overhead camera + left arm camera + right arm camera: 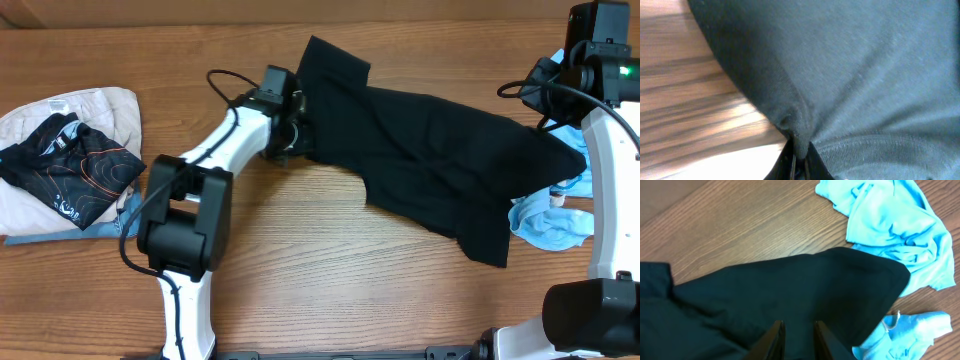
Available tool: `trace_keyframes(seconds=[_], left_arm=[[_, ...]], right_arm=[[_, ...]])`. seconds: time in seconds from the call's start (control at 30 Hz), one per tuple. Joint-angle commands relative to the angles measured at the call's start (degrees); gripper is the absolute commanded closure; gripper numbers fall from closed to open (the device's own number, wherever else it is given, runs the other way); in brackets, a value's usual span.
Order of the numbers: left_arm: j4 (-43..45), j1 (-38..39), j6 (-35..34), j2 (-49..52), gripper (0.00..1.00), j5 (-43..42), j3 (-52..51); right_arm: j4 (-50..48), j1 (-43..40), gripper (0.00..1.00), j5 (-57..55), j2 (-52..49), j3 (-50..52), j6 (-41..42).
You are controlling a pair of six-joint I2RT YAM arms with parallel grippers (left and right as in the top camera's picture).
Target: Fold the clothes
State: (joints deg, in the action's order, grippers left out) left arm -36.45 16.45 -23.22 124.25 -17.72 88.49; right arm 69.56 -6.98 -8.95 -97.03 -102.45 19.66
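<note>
The clothes point(440, 150) are one large plain black garment lying spread across the middle and right of the wooden table, with a narrow end pointing to the far side. My left gripper point(290, 130) is at its left edge. In the left wrist view that gripper point(800, 150) is shut on a pinched fold of the black fabric point(850, 65). My right arm point(600, 50) is at the far right. In the right wrist view its gripper point(798, 324) hangs above the garment's right part point(790, 280), fingers a narrow gap apart with nothing between them.
A crumpled light blue shirt point(550, 215) lies at the right, partly under the garment's edge, and fills the right of the right wrist view point(895, 225). At the far left, a black printed fabric point(70, 165) lies on a beige cloth point(90, 105).
</note>
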Motion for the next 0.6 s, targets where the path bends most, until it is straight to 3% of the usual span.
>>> trace_keyframes(seconds=[0.0, 0.23, 0.27, 0.3, 0.37, 0.4, 0.43, 0.57], left_arm=[[-0.76, -6.27, 6.86, -5.55, 0.96, 5.70, 2.60], [4.13, -16.26, 7.56, -11.45, 0.96, 7.58, 13.51], [3.98, -16.90, 7.56, -11.45, 0.82, 7.56, 14.97], [3.58, -17.29, 7.56, -11.45, 0.55, 7.56, 15.87], [0.92, -17.55, 7.56, -11.45, 0.34, 6.99, 16.68], [-1.62, -17.55, 7.56, -11.45, 0.10, 5.68, 16.70], [-5.11, -17.53, 7.56, -11.45, 0.00, 3.91, 16.68], [-21.62, -16.15, 6.91, -11.43, 0.00, -0.33, 16.61]], right_arm=[[0.20, 0.11, 0.77, 0.28, -0.28, -0.31, 0.07], [0.48, 0.15, 0.77, 4.28, -0.31, -0.31, -0.37], [0.52, 0.15, 0.78, 4.76, -0.31, -0.31, -0.37], [0.63, 0.15, 0.78, 4.85, -0.28, -0.31, -0.37], [0.96, 0.15, 0.78, 4.85, -0.31, -0.31, -0.39], [1.20, 0.15, 0.78, 4.83, -0.31, -0.31, -0.39], [1.53, 0.15, 0.78, 4.83, -0.31, -0.31, -0.39], [2.27, 0.15, 0.78, 4.83, -0.31, -0.26, -1.90]])
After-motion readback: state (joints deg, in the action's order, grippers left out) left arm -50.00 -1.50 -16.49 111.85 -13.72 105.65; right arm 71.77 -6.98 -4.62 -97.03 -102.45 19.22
